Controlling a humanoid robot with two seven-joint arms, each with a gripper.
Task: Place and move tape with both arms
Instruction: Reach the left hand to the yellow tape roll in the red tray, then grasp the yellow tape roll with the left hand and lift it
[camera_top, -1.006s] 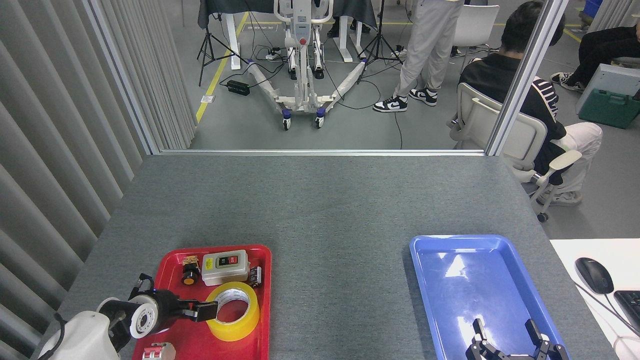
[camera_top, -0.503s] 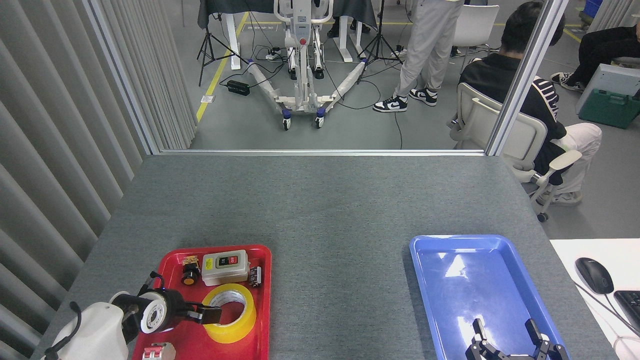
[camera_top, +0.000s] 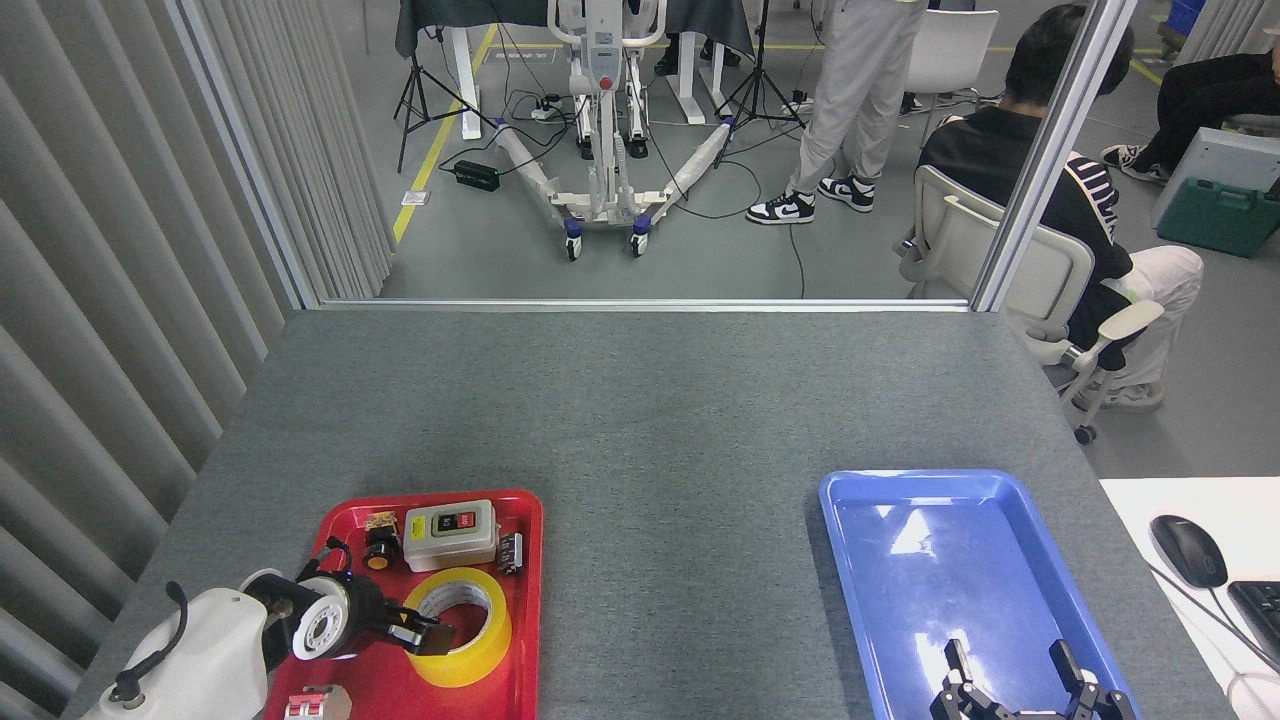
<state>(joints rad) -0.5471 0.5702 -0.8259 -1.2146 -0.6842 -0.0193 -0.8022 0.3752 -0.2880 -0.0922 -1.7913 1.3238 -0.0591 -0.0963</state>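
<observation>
Presently the red tray holds the tape; left gripper reaches into its core, grip unclear. Over the blue tray, the right gripper waits, fingers spread. Best lift straight, avoiding the switch box.

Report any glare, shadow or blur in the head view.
Head view: white glare patches on the blue tray floor; soft shadow left of it on the table; sharp overall, tape and left gripper crisp; right gripper cut off by the bottom edge.
</observation>
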